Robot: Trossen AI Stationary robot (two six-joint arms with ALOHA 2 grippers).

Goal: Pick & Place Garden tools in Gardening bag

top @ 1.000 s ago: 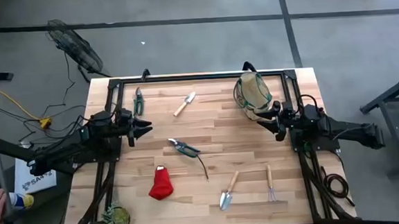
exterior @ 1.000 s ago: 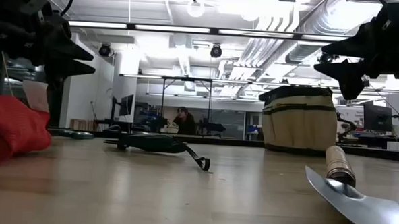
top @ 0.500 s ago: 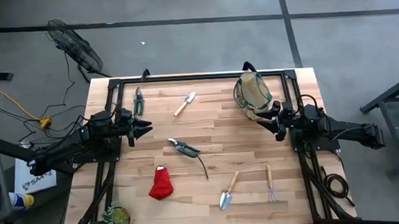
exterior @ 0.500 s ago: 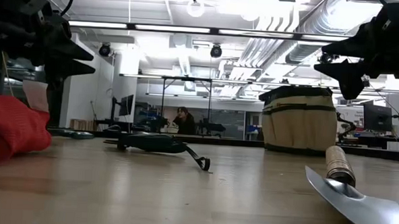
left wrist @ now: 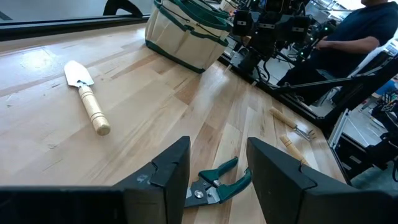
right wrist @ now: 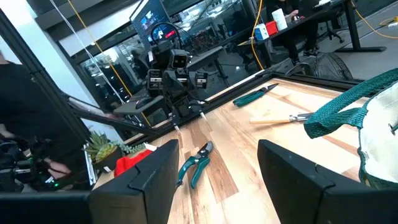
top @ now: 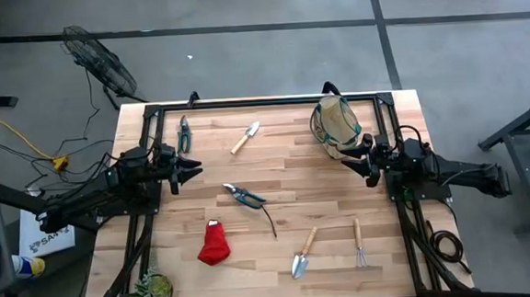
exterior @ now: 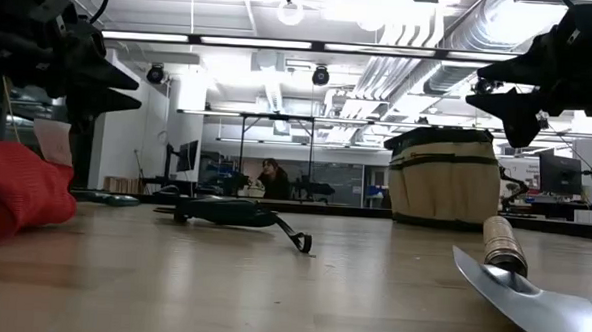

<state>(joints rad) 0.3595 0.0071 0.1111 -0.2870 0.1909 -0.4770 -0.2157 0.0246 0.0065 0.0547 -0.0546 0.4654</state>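
1. We see nothing on the table shifted over the last second: both arms hang where they were, and every tool lies where it lay. Only a hand at the picture's edge beside the left arm's base has gone from the high view. We judge the task not yet begun, with nothing in the bag.

2. Our left gripper (top: pixel 192 169) hovers above the table's left side, its fingers (left wrist: pixel 171 168) spread and pinching nothing. The nearest tool ahead of it is the pruner (top: pixel 244 197) in the middle of the table, which the left wrist view shows lying just ahead of and between the finger tips, though well below them.

3. Our right gripper (top: pixel 349 161) hovers at the right side, fingers (right wrist: pixel 152 171) spread wide and empty. The gardening bag (top: pixel 334 121) stands just beside it, toward the far edge, its green handle showing close by in the right wrist view.

4. A second pruner lies close beside the left gripper, toward the far edge. The other tools lie well apart from both grippers: a trowel (top: pixel 245 137) near the far edge, the red glove (top: pixel 214 244), another trowel (top: pixel 303 252) and the hand rake (top: pixel 360 245) toward the near edge.

5. We judge the middle pruner the likeliest first pick for the left arm.
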